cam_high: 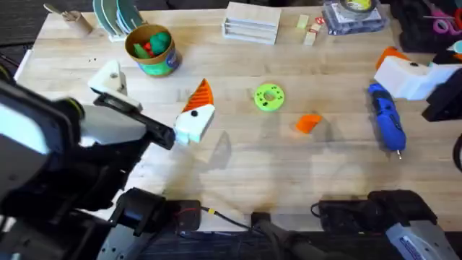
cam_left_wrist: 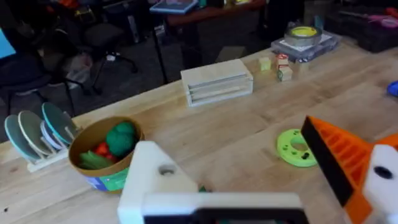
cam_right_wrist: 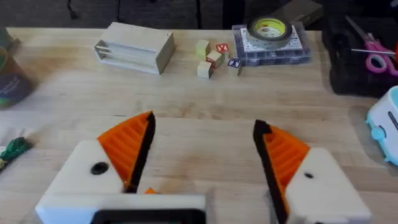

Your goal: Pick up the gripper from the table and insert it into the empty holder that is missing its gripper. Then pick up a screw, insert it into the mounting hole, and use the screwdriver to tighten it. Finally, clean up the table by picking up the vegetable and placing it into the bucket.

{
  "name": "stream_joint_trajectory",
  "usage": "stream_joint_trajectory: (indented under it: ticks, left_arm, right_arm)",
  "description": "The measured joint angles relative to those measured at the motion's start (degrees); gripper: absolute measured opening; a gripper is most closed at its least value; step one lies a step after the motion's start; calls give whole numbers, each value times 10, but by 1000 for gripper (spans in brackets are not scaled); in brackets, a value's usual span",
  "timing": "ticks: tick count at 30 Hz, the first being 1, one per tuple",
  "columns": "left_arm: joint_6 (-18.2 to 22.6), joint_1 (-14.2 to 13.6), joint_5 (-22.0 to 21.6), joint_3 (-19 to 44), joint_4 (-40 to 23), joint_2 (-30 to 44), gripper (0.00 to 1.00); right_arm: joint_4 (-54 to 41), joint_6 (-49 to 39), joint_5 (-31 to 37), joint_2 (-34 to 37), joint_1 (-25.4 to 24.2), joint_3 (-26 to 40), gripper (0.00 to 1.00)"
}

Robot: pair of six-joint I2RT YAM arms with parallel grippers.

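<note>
The loose orange gripper pad (cam_high: pixel 308 123) lies on the table right of centre. My left gripper (cam_high: pixel 151 101) hovers open at the left. One of its white fingers is the bare holder (cam_high: pixel 108 78) (cam_left_wrist: pixel 155 180); the other carries an orange pad (cam_high: pixel 201 94) (cam_left_wrist: pixel 339 155). The blue screwdriver (cam_high: pixel 386 119) lies at the right, just in front of my right gripper (cam_high: pixel 415 72). That right gripper (cam_right_wrist: pixel 202 155) is open and empty, with orange pads on both fingers. A small green vegetable (cam_right_wrist: pixel 13 149) lies on the table. The bucket (cam_high: pixel 151 49) (cam_left_wrist: pixel 102 152) stands at the back left with toys inside.
A green round disc (cam_high: pixel 268 97) (cam_left_wrist: pixel 295 146) lies mid-table. At the back are a small wooden crate, small cubes (cam_high: pixel 310 29), a tape roll on a clear box (cam_high: pixel 352 14) and a plate rack (cam_high: pixel 115 18). Scissors (cam_right_wrist: pixel 373 53) lie at the far right.
</note>
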Motion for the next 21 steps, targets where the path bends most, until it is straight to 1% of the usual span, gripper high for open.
stream_joint_trajectory:
  ticks: [6, 11, 14, 19, 21]
  left_arm:
    - [0, 0, 24, -101, 95, -70, 993]
    - [0, 2, 44, -154, 151, -105, 993]
    - [0, 9, 52, -175, 172, -107, 993]
    - [0, 21, 57, -205, 181, -107, 993]
    - [0, 27, 61, -218, 195, -107, 993]
  right_arm:
    - [0, 0, 0, 0, 0, 0, 993]
    - [0, 0, 0, 0, 0, 0, 992]
    - [0, 0, 0, 0, 0, 0, 992]
    - [0, 0, 0, 0, 0, 0, 992]
    - [0, 0, 0, 0, 0, 0, 992]
